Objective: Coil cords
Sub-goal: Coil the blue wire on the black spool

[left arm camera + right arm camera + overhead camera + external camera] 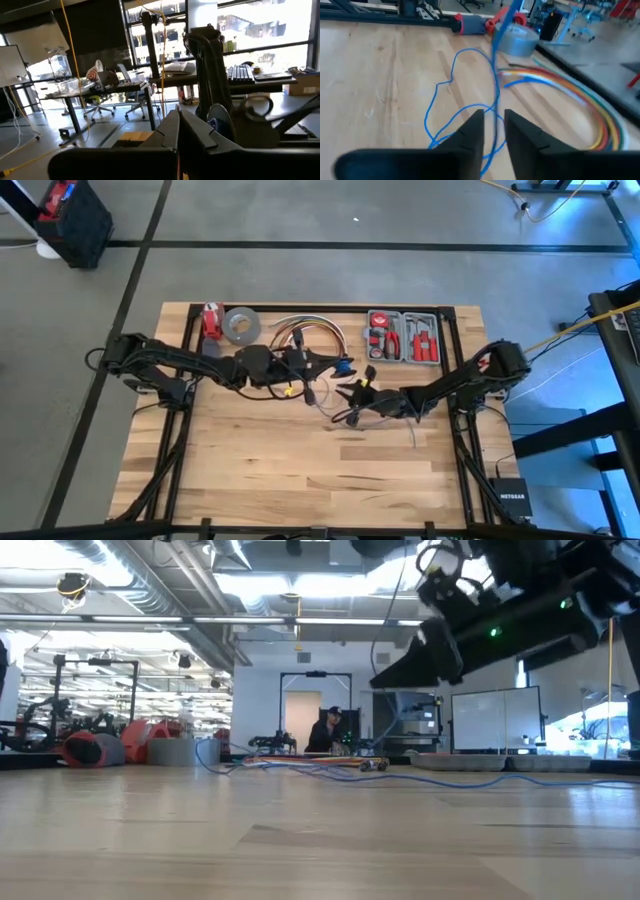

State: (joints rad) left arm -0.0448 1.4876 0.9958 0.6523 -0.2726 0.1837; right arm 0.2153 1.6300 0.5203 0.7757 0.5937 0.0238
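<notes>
Right fingers (494, 132) slightly parted around thin blue cord (451, 82) in loose loops; left fingers (179, 131) pressed together.

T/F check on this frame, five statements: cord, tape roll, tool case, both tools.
1. The blue cord lies in loose loops on the table. True.
2. The right tool has a gap between its fingers. True.
3. The left tool is wide open. False: its fingers are shut together.
4. The tool case lies closed. False: it is open, showing red-handled tools.
5. The grey tape roll sits beside a red item at the table's far edge. True.
</notes>
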